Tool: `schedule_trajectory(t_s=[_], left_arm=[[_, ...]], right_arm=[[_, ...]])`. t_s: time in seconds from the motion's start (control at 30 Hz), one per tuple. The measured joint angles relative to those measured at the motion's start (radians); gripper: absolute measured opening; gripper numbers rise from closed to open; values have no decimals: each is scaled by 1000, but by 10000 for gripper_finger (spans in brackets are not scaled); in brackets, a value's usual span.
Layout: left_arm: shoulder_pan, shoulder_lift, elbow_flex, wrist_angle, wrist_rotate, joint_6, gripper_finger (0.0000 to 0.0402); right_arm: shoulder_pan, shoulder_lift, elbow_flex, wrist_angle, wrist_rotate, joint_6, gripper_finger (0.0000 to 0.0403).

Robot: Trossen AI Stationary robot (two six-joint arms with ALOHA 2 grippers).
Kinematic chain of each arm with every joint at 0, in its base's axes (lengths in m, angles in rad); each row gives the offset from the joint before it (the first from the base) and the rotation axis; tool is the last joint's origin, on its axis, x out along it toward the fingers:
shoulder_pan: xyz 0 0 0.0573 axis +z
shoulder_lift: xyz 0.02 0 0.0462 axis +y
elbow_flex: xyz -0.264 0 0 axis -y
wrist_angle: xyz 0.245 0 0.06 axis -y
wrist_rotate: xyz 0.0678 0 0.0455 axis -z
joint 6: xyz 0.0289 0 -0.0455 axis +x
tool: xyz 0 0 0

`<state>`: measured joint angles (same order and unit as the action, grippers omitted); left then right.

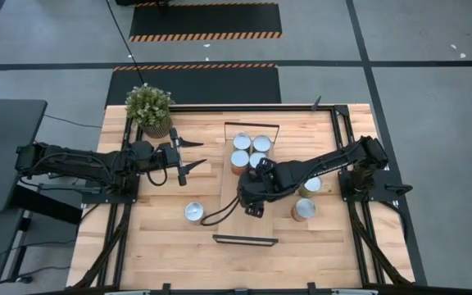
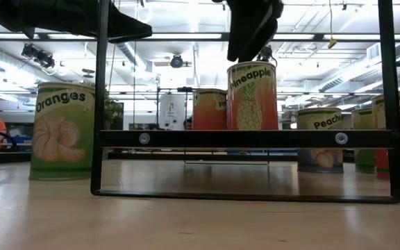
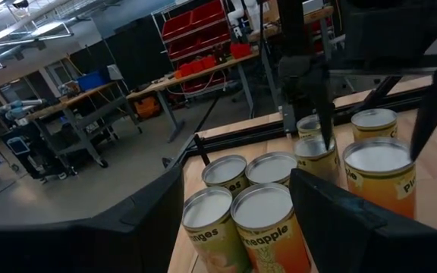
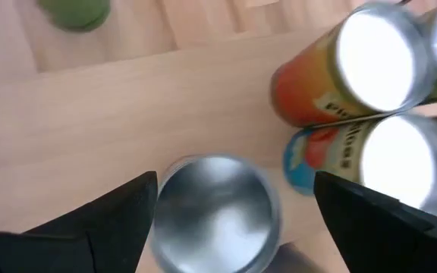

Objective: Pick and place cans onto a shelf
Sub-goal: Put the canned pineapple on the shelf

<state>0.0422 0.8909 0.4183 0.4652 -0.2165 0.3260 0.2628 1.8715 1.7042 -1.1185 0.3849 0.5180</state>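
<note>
The shelf (image 1: 248, 225) is a long light-wood board in the middle of the table, with black wire rails at both short ends. Several cans (image 1: 251, 151) stand together on its far half. My right gripper (image 1: 252, 197) is open over the shelf's middle. Its fingers stand above and to either side of a silver-topped pineapple can (image 4: 215, 208), which stands upright on the shelf (image 2: 252, 97); I see no touch. My left gripper (image 1: 188, 156) is open and empty, hovering left of the shelf, and faces the cans (image 3: 260, 208).
An oranges can (image 1: 194, 212) stands on the table left of the shelf. Three cans (image 1: 306, 198) stand to its right. A potted plant (image 1: 149, 106) stands at the far left corner. Black frame rails run along the table's left and right sides.
</note>
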Motion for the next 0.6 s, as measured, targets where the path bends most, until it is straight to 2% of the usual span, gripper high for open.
schedule_trajectory(t_s=[0.33, 0.6], left_arm=[[0, 0, 0, 0, 0, 0, 245], [0, 0, 0, -8, 0, 0, 245]], right_arm=[[-38, 25, 0, 6, 113, 30, 361], [-76, 15, -1, -15, 139, 65, 361]])
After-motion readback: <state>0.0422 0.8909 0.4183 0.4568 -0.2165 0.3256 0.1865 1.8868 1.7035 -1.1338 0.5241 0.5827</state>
